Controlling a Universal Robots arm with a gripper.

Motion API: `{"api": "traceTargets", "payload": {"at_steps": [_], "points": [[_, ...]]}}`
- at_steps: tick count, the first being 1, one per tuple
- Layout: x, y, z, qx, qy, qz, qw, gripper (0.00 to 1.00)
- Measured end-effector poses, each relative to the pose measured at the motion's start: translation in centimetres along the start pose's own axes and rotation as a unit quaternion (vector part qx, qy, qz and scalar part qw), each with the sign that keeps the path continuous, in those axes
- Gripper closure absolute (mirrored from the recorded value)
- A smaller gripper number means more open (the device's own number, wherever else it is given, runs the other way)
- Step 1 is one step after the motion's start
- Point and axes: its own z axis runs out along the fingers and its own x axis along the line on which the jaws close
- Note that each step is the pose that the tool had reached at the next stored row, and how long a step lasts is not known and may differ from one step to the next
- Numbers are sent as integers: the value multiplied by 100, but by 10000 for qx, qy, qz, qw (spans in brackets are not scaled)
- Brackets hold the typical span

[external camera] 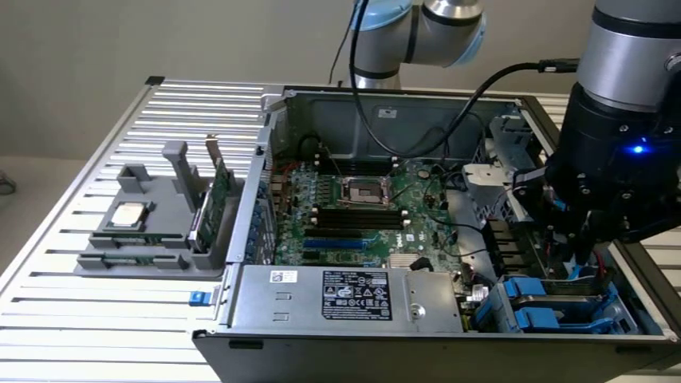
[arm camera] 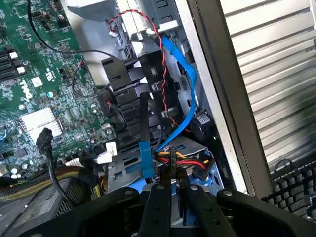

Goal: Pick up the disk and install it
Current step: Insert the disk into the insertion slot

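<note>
At the near corner of the computer case [external camera: 319, 355], on the exterior view's right, the disk [external camera: 559, 309] sits in its blue frame inside the drive bay. The hand [external camera: 569, 254] hangs just above it. Its fingers [arm camera: 158, 212] are drawn close together with a thin gap between them, and I cannot tell whether they pinch anything. A blue cable [arm camera: 185, 84] curves past. Further in lies the green circuit board [external camera: 362, 215]. A grey holder [external camera: 149, 247] stands outside the case on the slatted counter [external camera: 96, 327], toward the exterior view's left, carrying a small silver chip [external camera: 127, 214] and an upright green card [external camera: 222, 199].
</note>
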Motion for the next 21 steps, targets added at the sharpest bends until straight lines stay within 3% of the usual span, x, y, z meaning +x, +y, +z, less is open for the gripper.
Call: {"api": "traceTargets", "payload": {"at_steps": [8,18,20,21], "points": [[18,-3,22,113,8,417,9991,83],[32,22,36,155,25,571,9982,83],[33,23,36,159,26,587,9981,82],[34,25,36,161,26,597,9981,76]]}}
